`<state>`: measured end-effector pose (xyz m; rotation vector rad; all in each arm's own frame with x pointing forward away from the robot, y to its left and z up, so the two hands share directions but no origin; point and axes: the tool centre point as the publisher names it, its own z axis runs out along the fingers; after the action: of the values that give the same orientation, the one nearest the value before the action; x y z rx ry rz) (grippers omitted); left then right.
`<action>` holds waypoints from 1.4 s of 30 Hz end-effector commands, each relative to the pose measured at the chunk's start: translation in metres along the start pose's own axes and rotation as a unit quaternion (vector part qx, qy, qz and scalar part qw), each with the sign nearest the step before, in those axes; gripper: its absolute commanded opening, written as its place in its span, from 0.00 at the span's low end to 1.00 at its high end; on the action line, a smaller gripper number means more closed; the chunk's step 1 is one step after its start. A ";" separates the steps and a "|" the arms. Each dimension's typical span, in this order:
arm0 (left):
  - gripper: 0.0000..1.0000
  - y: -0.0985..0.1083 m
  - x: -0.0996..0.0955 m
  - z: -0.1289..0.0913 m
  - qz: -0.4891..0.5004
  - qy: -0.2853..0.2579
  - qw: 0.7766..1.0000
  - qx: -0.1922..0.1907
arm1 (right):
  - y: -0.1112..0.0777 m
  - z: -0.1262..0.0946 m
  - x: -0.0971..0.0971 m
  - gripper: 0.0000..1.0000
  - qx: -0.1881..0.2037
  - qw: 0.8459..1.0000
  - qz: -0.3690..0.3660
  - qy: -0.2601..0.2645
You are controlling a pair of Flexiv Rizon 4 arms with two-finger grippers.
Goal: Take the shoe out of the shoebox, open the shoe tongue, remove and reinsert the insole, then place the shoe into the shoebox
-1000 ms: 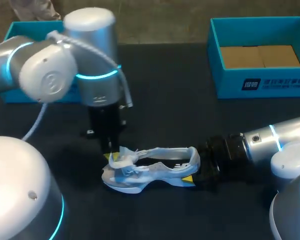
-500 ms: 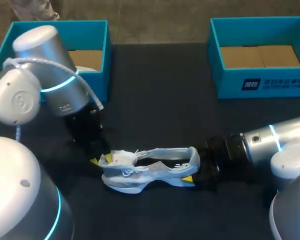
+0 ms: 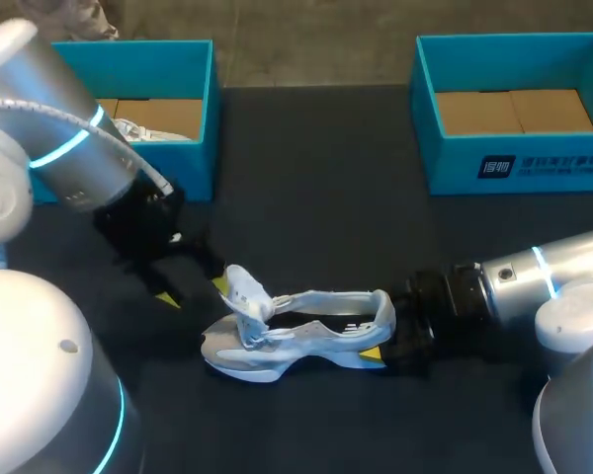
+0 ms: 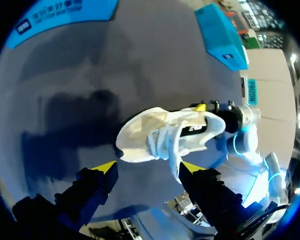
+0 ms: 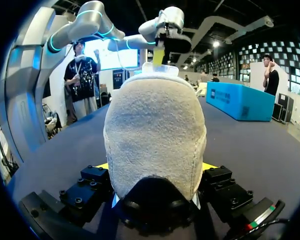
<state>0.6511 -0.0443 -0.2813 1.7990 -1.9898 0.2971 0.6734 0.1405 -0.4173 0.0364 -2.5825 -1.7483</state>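
On the black table [image 3: 316,207], the white shoe [image 3: 296,341] [image 4: 165,135] sits close to my side, toe toward my left arm and heel toward my right. My right gripper [image 3: 381,338] [image 5: 155,167] comes in low from the right and pinches the heel, one yellow-tipped finger pressed against each side of it. In the right wrist view the padded heel fills the gap between the fingers. The shoe tongue [image 3: 245,293] stands lifted above the laces. My left gripper [image 3: 194,290] [image 4: 148,167] hangs just beside the toe with its jaws spread wide and nothing between them. One yellow tip is right by the tongue, and I cannot tell whether it touches. Farther back, the left shoebox [image 3: 193,59] stands at the table's far left with something pale [image 3: 143,130] inside. The right shoebox [image 3: 425,109] is at the far right, showing a brown cardboard floor.
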 end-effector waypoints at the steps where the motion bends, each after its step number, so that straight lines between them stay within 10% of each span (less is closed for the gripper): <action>1: 0.75 0.001 0.021 -0.024 0.030 -0.034 0.999 -0.007 | -0.001 0.001 0.001 0.00 0.001 1.000 0.000 0.000; 11: 0.35 -0.007 0.075 -0.032 0.173 -0.117 0.977 -0.034 | -0.001 0.001 0.001 0.00 0.001 1.000 0.000 0.000; 13: 0.00 -0.005 0.082 -0.034 0.229 -0.132 0.963 -0.054 | -0.001 0.001 0.001 0.00 0.001 1.000 0.000 0.000; 28: 0.00 -0.003 0.124 -0.031 0.524 -0.181 0.815 -0.171 | -0.001 0.001 0.001 0.00 0.001 1.000 0.000 0.000; 42: 0.00 -0.005 0.126 -0.024 0.538 -0.183 0.800 -0.192 | -0.001 0.001 0.001 0.00 0.001 1.000 0.000 0.000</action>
<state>0.6497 -0.1414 -0.2050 0.3388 -2.9162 -0.0010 0.6734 0.1406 -0.4173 0.0366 -2.5823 -1.7485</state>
